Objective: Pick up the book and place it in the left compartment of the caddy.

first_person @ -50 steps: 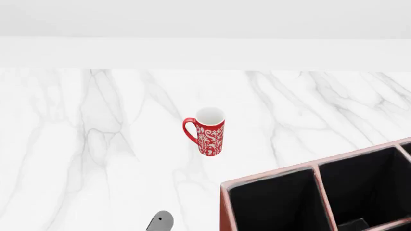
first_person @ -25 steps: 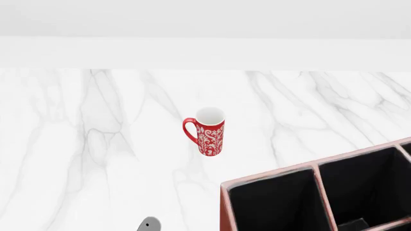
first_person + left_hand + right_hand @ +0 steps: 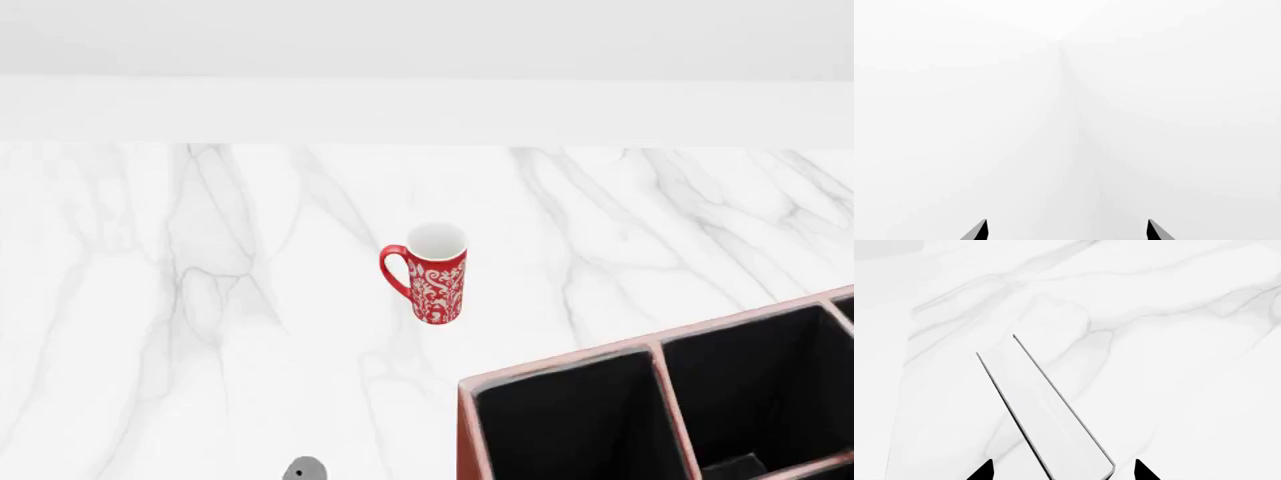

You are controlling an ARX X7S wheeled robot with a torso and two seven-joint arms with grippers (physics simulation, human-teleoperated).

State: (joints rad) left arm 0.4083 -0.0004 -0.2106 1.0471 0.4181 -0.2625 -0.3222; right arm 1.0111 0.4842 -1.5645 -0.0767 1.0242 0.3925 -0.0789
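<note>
In the right wrist view the book (image 3: 1047, 415) shows edge-on on the marble: white page edges between two thin black covers. My right gripper (image 3: 1063, 471) is open, its dark fingertips (image 3: 984, 471) on either side of the book's near end and apart from it. My left gripper (image 3: 1067, 231) is open with nothing between its tips, facing plain white. The reddish-brown caddy (image 3: 467, 440) sits at the head view's lower right, and its left compartment (image 3: 574, 430) is a black slot. The book and the right gripper are out of the head view.
A red patterned mug (image 3: 433, 272) stands upright mid-table, beyond and left of the caddy. A small grey arm part (image 3: 304, 469) pokes up at the bottom edge, left of the caddy. The marble table (image 3: 160, 300) ends at a white wall behind.
The grey arm part at the bottom of the head view has sunk lower, almost out of the picture. Mug and caddy have not moved.
</note>
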